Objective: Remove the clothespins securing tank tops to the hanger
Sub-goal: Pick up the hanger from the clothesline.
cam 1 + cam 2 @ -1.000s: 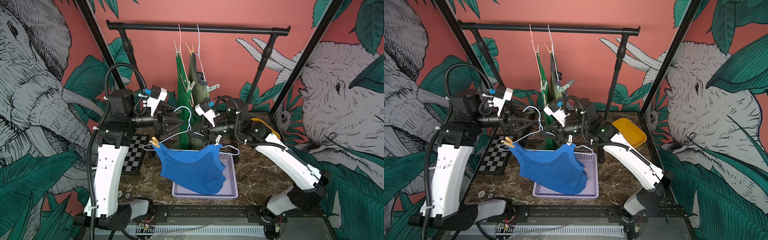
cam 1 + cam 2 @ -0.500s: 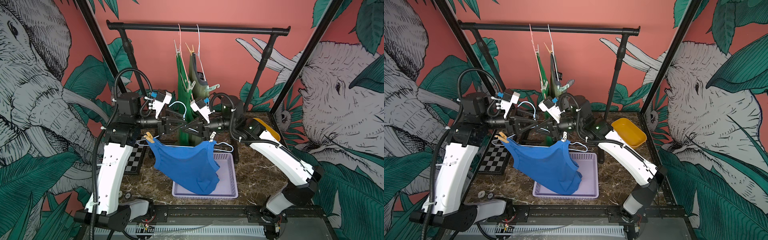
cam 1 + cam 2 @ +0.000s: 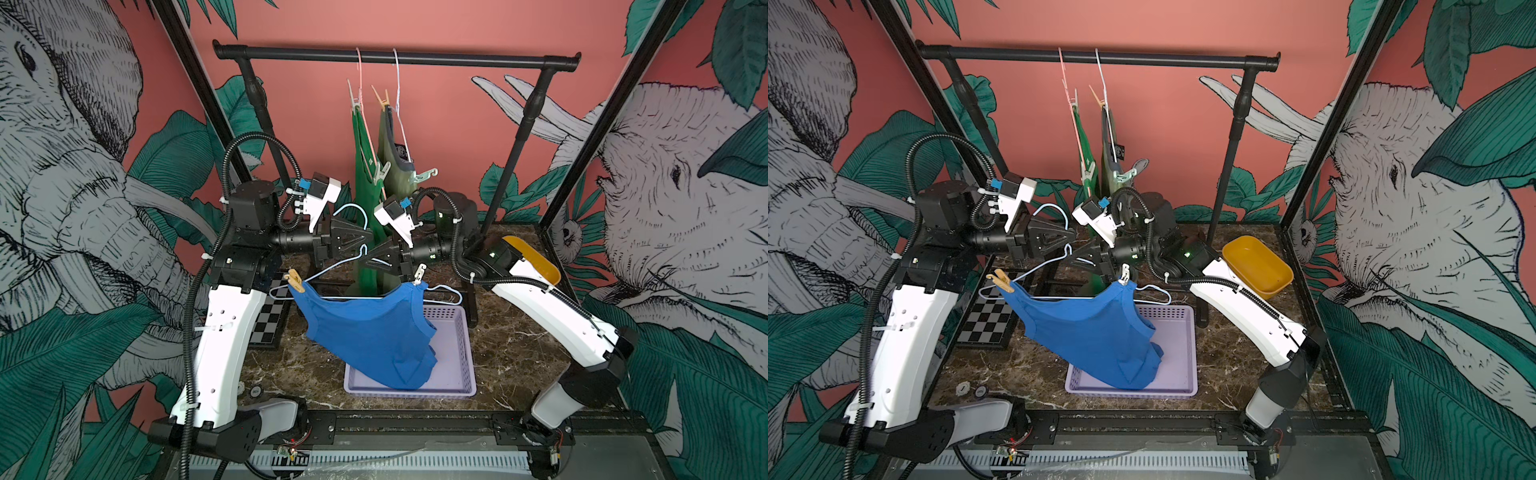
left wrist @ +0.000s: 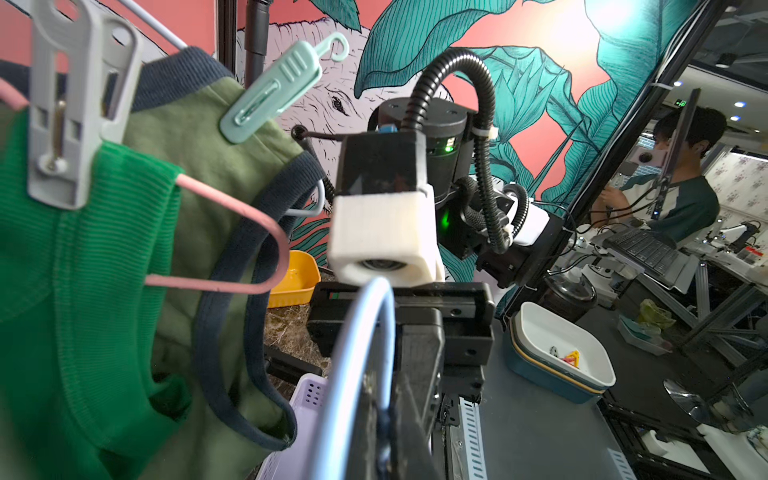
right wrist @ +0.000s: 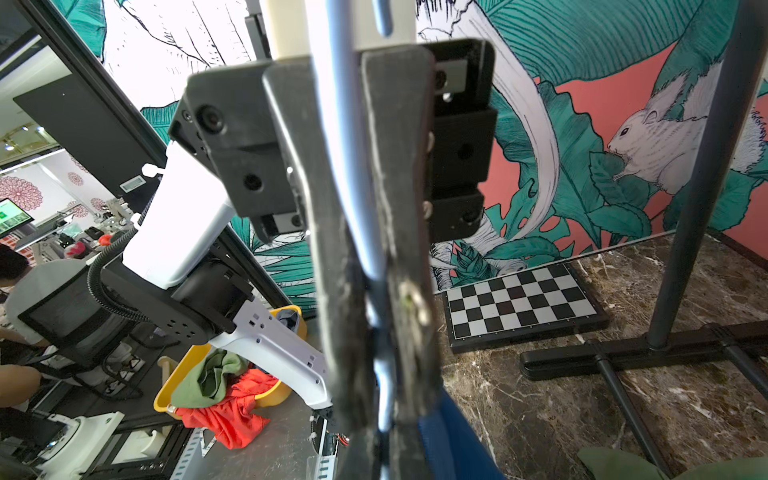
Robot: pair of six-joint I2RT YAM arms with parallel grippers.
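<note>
A blue tank top (image 3: 370, 332) hangs from a pale blue wire hanger (image 3: 332, 270) over the basket. A tan clothespin (image 3: 296, 279) and a white clothespin (image 3: 419, 273) pin it there. My left gripper (image 3: 370, 240) is shut on the hanger's neck; the wire (image 4: 353, 353) runs between its fingers. My right gripper (image 3: 365, 260) meets it from the opposite side, also shut on the wire (image 5: 353, 166). On the rail hang a bright green top (image 4: 62, 291) with a grey-white clothespin (image 4: 75, 116) and an olive top (image 4: 208, 166) with a mint clothespin (image 4: 270, 87).
A lavender basket (image 3: 457, 332) sits under the blue top's hem. A yellow bin (image 3: 1258, 259) stands at the back right, a checkerboard (image 3: 988, 324) at the left. The black rack rail (image 3: 395, 56) and its right post (image 3: 511, 166) stand behind both arms.
The left gripper has shut on the blue hanger's neck. Both arms drew together and the hanger with the blue top rose and shifted left.
</note>
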